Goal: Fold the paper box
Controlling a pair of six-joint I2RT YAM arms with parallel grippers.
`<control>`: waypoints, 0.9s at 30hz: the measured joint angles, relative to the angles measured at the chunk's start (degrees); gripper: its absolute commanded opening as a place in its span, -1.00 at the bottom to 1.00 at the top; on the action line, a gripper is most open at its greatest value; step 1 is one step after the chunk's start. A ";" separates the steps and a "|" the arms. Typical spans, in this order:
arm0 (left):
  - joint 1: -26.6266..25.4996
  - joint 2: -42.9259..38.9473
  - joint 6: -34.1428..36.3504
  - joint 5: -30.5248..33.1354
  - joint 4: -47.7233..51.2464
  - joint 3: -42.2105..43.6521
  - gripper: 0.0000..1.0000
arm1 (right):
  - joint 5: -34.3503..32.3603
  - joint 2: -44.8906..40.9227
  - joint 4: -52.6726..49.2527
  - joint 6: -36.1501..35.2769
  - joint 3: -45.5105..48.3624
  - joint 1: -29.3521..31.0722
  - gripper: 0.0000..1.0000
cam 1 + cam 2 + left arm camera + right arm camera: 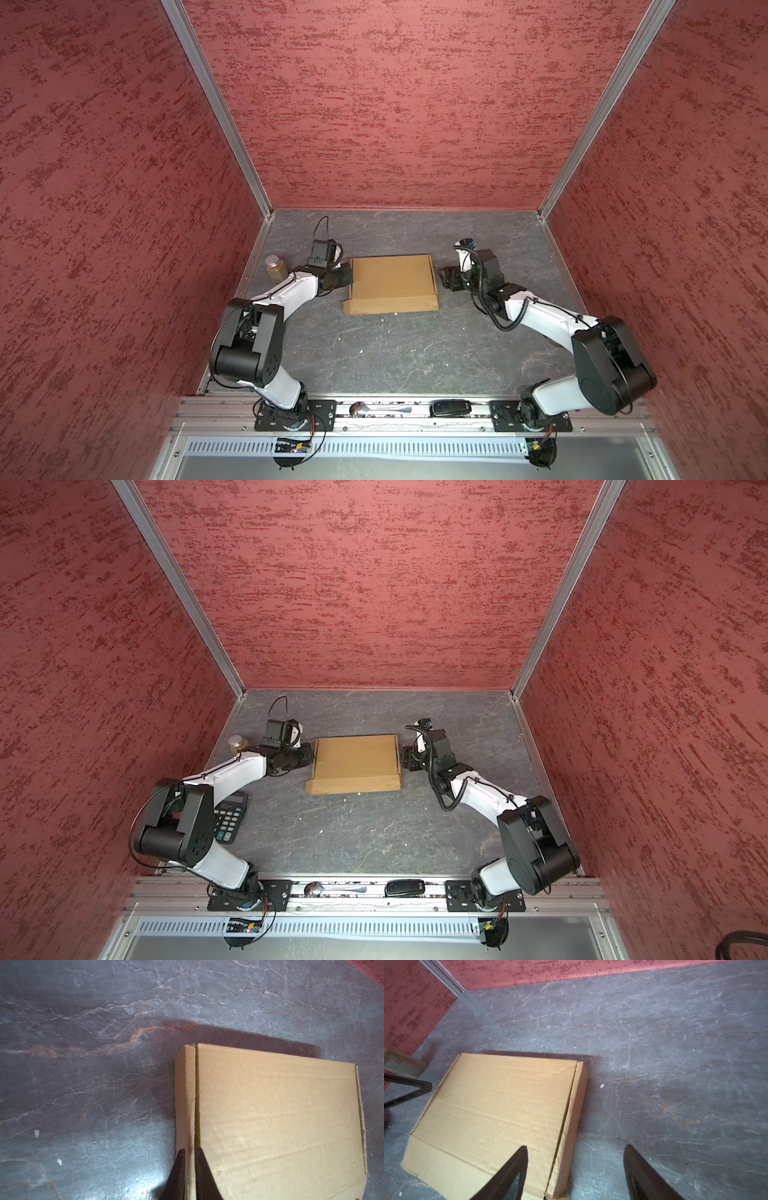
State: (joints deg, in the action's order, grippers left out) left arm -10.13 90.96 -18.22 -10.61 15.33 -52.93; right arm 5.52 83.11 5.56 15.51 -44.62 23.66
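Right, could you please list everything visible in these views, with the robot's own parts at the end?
paper box: one, tan-brown, middle of the table, closed flat.
jar: one, clear with a silver lid and brown contents, far left.
calculator: one, black, partly under the left arm.
spoon: one, silver, on the front rail.
black gadget: one, on the rail right of the spoon; kind unclear.
table: one, grey marbled.
walls: three, red textured.
left arm and right arm: two, white and black, flanking the paper box.
left tool: black, shut on the paper box's side wall.
right tool: black, open at the opposite edge.
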 measured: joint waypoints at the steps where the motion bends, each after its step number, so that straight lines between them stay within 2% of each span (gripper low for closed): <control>1: 0.00 0.00 0.02 -0.07 0.00 0.00 -0.72 | 0.22 -0.28 0.02 0.09 0.00 -0.11 0.47; 12: -0.09 0.81 0.70 -0.83 0.09 -0.50 -0.70 | 1.64 -0.57 0.17 0.63 0.15 -0.35 0.47; 27: -2.49 5.57 3.08 3.34 1.75 -5.09 -0.67 | 2.12 -0.76 0.59 1.01 1.40 -0.63 0.46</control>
State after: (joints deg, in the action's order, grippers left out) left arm -12.62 96.53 -15.14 -7.27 17.08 -58.02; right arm 7.64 82.35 6.15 16.51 -43.22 23.03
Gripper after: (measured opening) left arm 0.163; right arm 0.733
